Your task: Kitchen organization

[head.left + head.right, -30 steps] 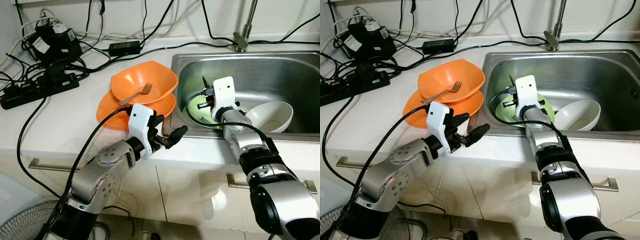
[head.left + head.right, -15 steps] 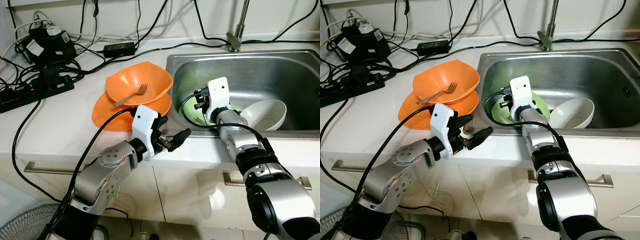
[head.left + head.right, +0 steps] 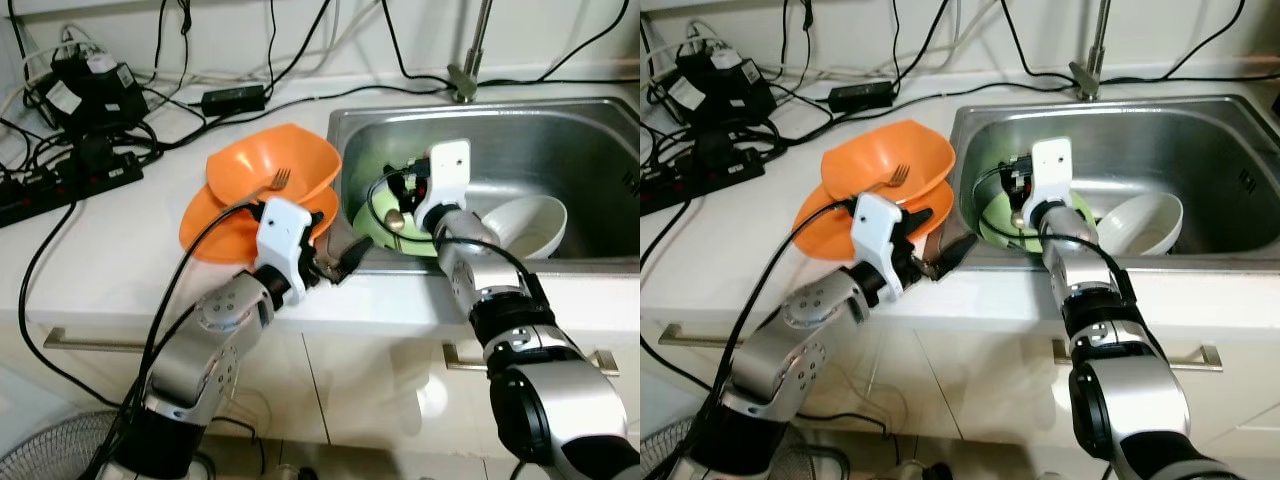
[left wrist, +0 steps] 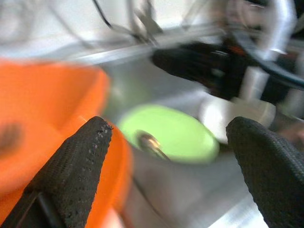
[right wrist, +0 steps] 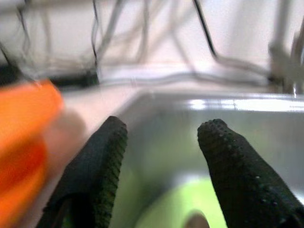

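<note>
Left tool (image 3: 340, 262) has closed in on the orange bowls (image 3: 268, 172), fingers spread, empty | right tool (image 3: 400, 195) has lifted slightly over green plate (image 3: 415, 238) in sink (image 3: 560, 130), fingers parted, holding nothing | fork (image 3: 281, 179) in top bowl | surface (image 3: 100, 250) grasp likely next.

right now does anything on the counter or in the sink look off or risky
Yes. A power strip and a tangle of black cables lie on the counter to the left of the orange bowls, an odd and risky spot near water. The top orange bowl sits tilted on the one beneath, a fork inside it.
</note>
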`<state>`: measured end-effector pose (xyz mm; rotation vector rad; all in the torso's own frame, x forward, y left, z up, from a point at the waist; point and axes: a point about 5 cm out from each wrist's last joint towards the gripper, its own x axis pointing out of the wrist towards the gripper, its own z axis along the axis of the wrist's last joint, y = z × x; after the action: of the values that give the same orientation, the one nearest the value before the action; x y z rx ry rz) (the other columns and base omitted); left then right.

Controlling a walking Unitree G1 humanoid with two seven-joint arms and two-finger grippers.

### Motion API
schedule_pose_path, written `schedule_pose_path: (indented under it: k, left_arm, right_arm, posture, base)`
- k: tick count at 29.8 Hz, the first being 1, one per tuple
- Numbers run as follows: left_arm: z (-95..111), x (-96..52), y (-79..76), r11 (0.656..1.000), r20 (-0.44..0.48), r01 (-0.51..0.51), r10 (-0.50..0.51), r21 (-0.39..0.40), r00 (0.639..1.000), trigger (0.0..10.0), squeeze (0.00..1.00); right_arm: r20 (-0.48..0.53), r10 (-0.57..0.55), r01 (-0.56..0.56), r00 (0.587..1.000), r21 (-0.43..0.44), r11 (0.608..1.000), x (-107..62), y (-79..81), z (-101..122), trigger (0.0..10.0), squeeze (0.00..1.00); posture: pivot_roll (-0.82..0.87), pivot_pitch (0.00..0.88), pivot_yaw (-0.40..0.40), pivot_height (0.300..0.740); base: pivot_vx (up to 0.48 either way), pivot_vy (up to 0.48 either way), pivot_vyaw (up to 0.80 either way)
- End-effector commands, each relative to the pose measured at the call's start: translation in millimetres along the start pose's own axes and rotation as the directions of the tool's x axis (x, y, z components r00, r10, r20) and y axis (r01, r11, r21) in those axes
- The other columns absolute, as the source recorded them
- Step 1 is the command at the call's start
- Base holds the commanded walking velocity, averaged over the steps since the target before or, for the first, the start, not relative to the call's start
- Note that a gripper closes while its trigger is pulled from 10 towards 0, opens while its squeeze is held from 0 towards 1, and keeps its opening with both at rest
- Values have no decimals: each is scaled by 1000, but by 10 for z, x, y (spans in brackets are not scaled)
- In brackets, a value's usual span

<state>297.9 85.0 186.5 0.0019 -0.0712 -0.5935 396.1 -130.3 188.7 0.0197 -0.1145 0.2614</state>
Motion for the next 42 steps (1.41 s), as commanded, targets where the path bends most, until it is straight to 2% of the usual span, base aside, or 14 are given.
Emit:
schedule_pose_path:
  k: [1,3,6,7,11,12,13,14,16,23,28,35,38,42]
  left_arm:
    - [211,6,166,992,109,-108,101,64,989,10000,1000]
    - [322,-12,309,969,180,-223,201,111,963,10000,1000]
    - [345,-63,499,925,214,-364,336,107,917,10000,1000]
    - [344,-113,607,887,220,-442,409,132,886,10000,1000]
    - [344,-141,659,865,227,-477,439,156,870,10000,1000]
    - [336,-162,682,845,237,-509,467,162,852,10000,482]
    - [336,-162,682,845,237,-509,467,162,852,10000,482]
    - [328,-188,691,834,260,-515,461,199,848,10000,0]
    - [325,-225,682,824,288,-507,436,253,853,10000,0]
    - [208,-308,589,814,321,-503,413,290,852,10000,0]
    - [48,-339,557,815,310,-497,410,299,858,10000,0]
    - [-138,-361,608,823,258,-511,452,250,854,10000,0]
    - [-188,-359,629,825,254,-510,453,245,855,10000,0]
    - [-200,-340,639,830,254,-504,448,239,857,10000,0]
  right_arm:
    - [116,17,-22,993,43,999,43,60,265,10000,1000]
    - [197,41,-64,980,113,992,24,112,421,10000,1000]
    - [250,69,-118,966,187,975,-11,175,552,10000,1000]
    - [262,93,-149,960,202,968,-41,229,604,10000,1000]
    - [267,125,-187,956,220,957,-68,279,630,10000,1000]
    - [268,178,-244,947,233,941,-120,349,643,10000,525]
    - [268,178,-244,947,233,941,-120,349,643,10000,525]
    - [265,213,-279,940,240,930,-169,394,643,10000,0]
    - [258,233,-297,937,243,924,-203,417,635,10000,0]
    - [231,277,-334,932,259,906,-296,441,634,10000,0]
    - [224,289,-344,931,265,901,-325,446,663,10000,0]
    - [219,315,-367,924,264,892,-354,471,691,10000,0]
    - [190,461,-496,867,235,836,-450,582,695,10000,0]
    - [101,546,-555,832,181,812,-541,604,621,10000,0]
  posture:
    - [-29,57,143,740]
    - [-29,56,143,740]
    - [-33,56,146,740]
    - [-34,55,147,740]
    - [-34,54,148,740]
    - [-34,52,149,740]
    - [-34,52,149,740]
    - [-33,51,149,740]
    - [-32,51,148,740]
    - [-31,47,148,740]
    - [-36,45,147,740]
    - [-42,46,146,740]
    - [-44,45,146,740]
    - [-45,45,146,740]
  base:
    - [0,0,0]
    - [0,0,0]
    - [0,0,0]
    - [0,0,0]
    - [0,0,0]
    - [0,0,0]
    - [0,0,0]
    - [0,0,0]
    - [0,0,0]
    - [0,0,0]
    - [0,0,0]
    - [0,0,0]
    - [0,0,0]
    - [0,0,0]
